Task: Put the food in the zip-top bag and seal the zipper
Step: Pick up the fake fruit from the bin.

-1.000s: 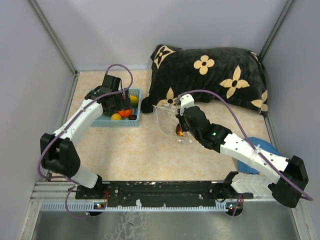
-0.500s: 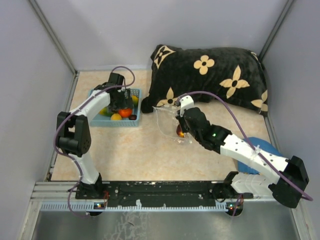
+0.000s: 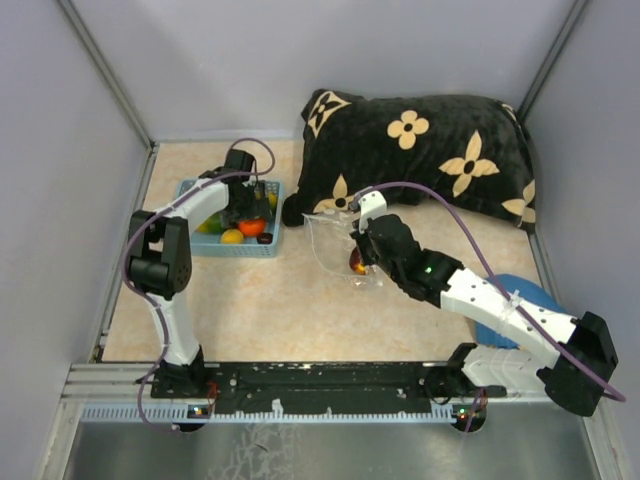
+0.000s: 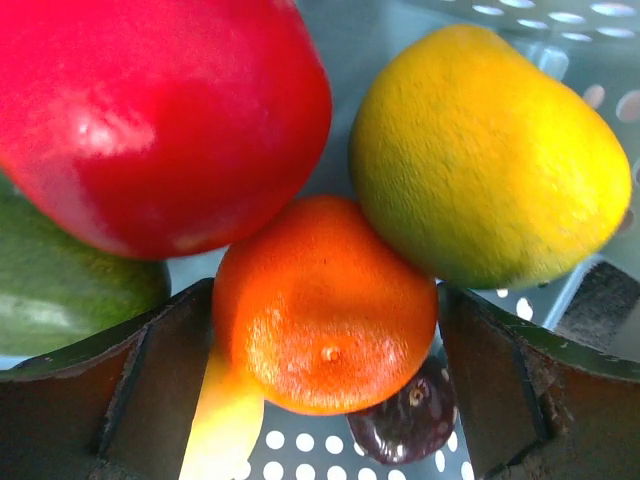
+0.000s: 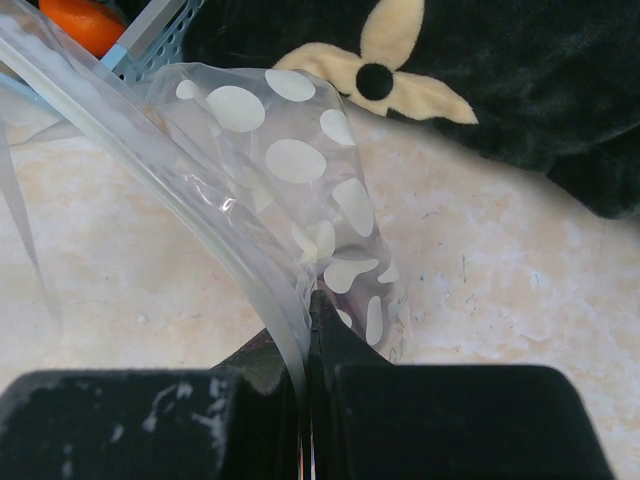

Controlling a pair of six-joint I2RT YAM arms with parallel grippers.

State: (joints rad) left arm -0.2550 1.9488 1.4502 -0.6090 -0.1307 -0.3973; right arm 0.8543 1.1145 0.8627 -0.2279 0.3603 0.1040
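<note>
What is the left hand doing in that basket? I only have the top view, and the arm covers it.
Observer: The left hand is open with an orange between its two sides, not yet closed on it.
Operator: Is anything else in its way?
Observer: A dark brown piece sits partly behind the orange on the basket floor, also inside the open hand.
Operator: Does the right hand really have the bag?
Observer: Yes. The right hand is shut on the bag at its edge, right by the zipper.
</note>
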